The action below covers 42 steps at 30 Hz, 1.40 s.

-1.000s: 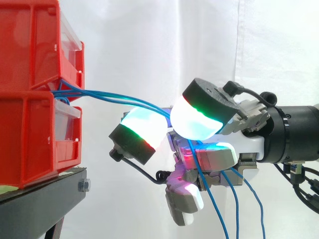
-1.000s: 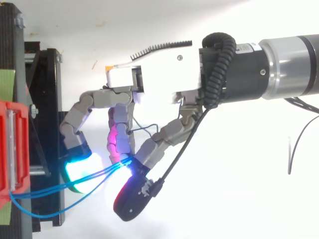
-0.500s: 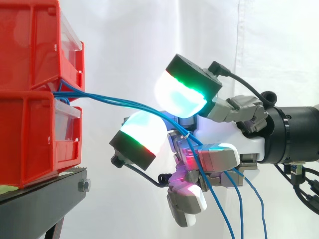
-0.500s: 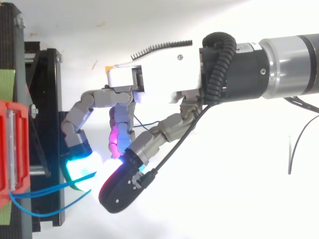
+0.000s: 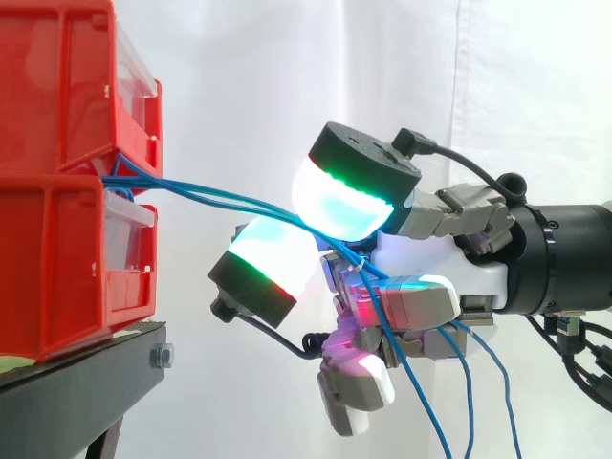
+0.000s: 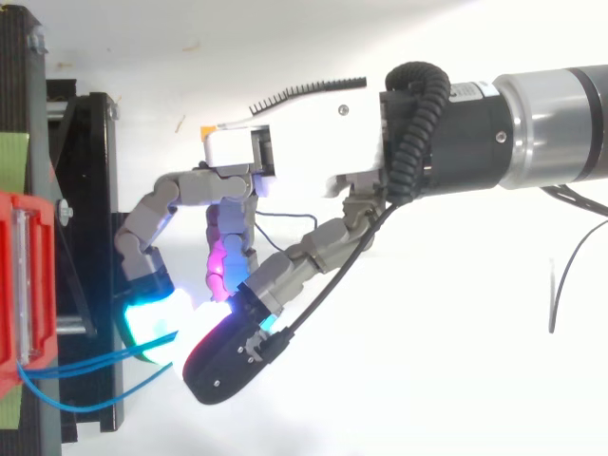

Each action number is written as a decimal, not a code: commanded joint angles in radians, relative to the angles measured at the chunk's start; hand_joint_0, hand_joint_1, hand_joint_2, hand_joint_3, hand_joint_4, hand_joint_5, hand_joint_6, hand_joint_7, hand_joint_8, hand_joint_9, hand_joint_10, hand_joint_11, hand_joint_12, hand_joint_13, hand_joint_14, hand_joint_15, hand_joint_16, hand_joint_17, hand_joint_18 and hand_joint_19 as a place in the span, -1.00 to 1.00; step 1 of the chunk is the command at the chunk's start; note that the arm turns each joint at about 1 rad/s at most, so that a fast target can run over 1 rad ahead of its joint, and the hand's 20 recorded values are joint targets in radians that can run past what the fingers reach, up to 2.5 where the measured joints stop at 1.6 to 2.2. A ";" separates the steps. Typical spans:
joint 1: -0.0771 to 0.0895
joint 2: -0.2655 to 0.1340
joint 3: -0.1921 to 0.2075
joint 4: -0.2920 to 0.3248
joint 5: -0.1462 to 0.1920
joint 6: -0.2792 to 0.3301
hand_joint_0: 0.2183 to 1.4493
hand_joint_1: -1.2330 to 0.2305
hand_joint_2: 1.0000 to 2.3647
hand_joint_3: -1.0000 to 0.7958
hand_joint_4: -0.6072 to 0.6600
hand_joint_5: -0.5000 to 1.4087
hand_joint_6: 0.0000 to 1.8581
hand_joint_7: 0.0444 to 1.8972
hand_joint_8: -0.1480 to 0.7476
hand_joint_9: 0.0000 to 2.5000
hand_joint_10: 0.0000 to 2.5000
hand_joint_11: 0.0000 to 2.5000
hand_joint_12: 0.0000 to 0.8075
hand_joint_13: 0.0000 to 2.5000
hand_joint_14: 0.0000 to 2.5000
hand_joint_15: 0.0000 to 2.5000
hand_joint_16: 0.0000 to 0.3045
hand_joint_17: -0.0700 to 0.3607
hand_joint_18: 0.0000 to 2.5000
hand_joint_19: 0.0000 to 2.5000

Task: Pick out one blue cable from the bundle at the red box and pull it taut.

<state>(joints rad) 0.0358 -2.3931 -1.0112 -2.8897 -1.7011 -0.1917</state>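
Although the multi-fingered robot hand (image 5: 430, 277) stood level with the bundle, it could not be determined whether it was closed on anything. Several thin blue cables (image 5: 210, 194) ran together across it and hung loose beneath, so none appeared singled out or taut. They emerged between two stacked red plastic bins (image 5: 57, 268), judged to be their anchor, on a black metal stand (image 5: 86, 382). A white curtain (image 5: 287, 76) hung behind.

I record bright, even light in both views: the white curtain (image 5: 258, 86) is washed nearly blank, the blue cables (image 5: 220, 196) stand dark against it, the glowing pads (image 5: 337, 206) of the hand (image 6: 304, 142) flare with glare, and soft shade lies in the recesses of the red bins (image 5: 57, 239).
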 commanded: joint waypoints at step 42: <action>-0.004 0.000 -0.001 -0.002 -0.002 0.000 0.02 -0.56 -1.00 -0.44 -0.55 -0.59 0.03 0.12 -0.11 0.18 -0.98 -0.28 -0.09 -0.15 -0.98 -0.48 -0.73 -0.24 -0.45 -0.51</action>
<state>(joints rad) 0.0327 -2.3930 -1.0116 -2.8923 -1.7023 -0.1918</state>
